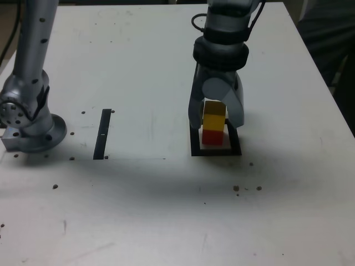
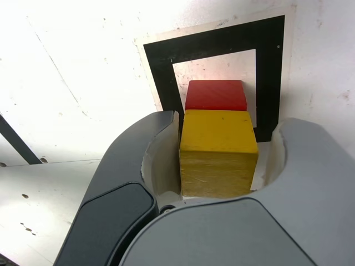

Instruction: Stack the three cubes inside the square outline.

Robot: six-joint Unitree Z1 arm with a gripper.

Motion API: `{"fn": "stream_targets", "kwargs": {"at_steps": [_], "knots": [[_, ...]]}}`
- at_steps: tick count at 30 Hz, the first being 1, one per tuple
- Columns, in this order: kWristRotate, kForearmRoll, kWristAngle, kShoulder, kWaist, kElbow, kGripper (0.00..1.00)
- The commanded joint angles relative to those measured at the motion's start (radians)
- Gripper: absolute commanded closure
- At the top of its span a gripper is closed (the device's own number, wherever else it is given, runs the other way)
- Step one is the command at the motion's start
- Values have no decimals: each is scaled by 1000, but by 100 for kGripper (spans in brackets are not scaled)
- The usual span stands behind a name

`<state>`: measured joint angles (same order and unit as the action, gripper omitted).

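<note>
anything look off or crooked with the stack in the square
Nothing stands out. The yellow cube sits squarely on the red cube inside the square outline, with the tool straddling it, a gap showing on one side. The green cube is in neither view.

Arm reaches down, gripper (image 1: 216, 113) vertical, jaws parted wide, clasping nothing.
</note>
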<state>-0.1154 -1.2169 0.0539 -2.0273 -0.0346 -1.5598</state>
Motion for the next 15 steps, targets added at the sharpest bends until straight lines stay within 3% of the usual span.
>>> {"fn": "stream_targets", "kwargs": {"at_steps": [1,8,15], "knots": [[-1,7,2,3,0,6,1],[-1,17,-18,46,15,48,1],[-35,4,-93,100,82,74,1]]}}
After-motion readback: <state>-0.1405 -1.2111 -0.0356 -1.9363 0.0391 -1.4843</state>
